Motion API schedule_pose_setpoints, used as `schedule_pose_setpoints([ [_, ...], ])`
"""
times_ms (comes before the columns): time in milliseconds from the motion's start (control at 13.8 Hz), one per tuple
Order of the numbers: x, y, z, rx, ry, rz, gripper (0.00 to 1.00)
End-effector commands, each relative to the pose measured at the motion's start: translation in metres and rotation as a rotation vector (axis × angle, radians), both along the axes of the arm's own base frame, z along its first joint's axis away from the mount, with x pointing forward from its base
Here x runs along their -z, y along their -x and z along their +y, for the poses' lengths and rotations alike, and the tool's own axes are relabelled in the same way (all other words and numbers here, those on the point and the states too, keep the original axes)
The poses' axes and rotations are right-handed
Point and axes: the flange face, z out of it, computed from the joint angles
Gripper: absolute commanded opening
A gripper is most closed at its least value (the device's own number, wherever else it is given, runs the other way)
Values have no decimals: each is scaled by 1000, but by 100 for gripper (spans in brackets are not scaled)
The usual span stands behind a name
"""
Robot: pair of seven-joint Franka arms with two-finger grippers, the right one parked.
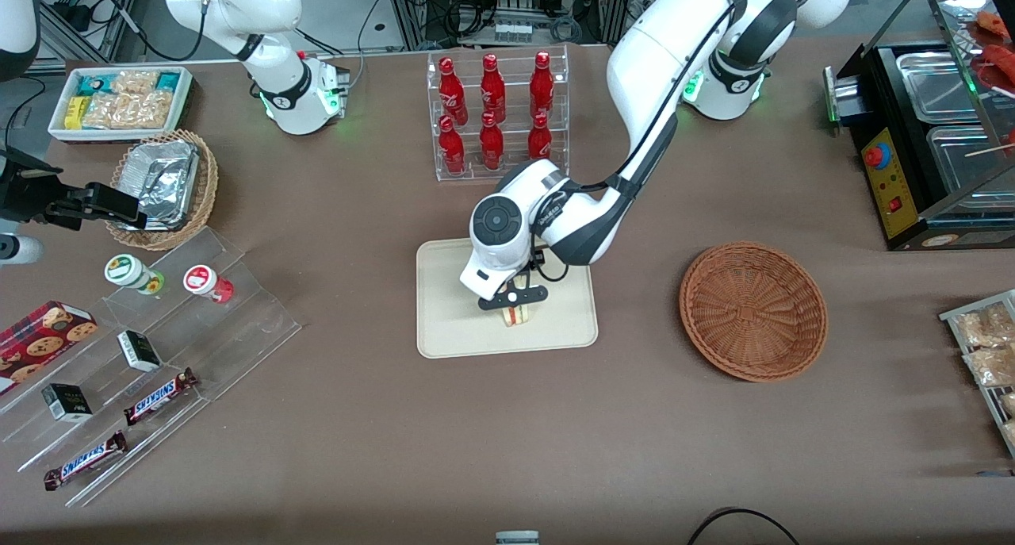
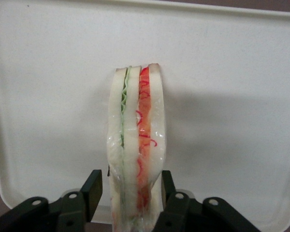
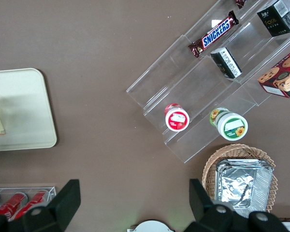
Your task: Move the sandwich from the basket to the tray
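The sandwich (image 1: 518,316) stands on its edge on the cream tray (image 1: 452,331), at about the middle of the tray. In the left wrist view the sandwich (image 2: 137,135) shows white bread with green and red filling, on the tray (image 2: 232,96). My left gripper (image 1: 514,305) is over the tray, straddling the sandwich's end. The gripper (image 2: 129,191) is open: one finger (image 2: 93,186) stands a small gap off the bread, the other (image 2: 167,183) is close against it. The reddish-brown basket (image 1: 753,311) lies empty toward the working arm's end of the table.
A clear rack of red bottles (image 1: 496,113) stands just farther from the front camera than the tray. A tan wicker basket with foil (image 1: 162,184), a white snack bin (image 1: 119,101) and clear shelves with snacks (image 1: 151,347) lie toward the parked arm's end.
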Motion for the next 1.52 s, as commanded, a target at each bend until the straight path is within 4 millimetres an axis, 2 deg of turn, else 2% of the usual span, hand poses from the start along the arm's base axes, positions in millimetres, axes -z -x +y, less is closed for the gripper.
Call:
schedule_pose_setpoints([
  [0, -20, -6, -4, -17, -11, 2, 100],
  [145, -37, -8, -4, -17, -2, -13, 100],
  [362, -80, -10, 3, -6, 6, -34, 100],
  [435, -97, -17, 14, -7, 8, -40, 100],
  [580, -124, -32, 40, 125, 11, -38, 100],
  [725, -137, -54, 81, 153, 2, -21, 100],
  [797, -138, -59, 97, 151, -12, -15, 100],
  [1087, -158, -88, 203, 282, -15, 8, 100],
  [1304, -175, -107, 291, 339, 8, 14, 100],
  [1449, -190, -111, 338, 344, 16, 24, 100],
])
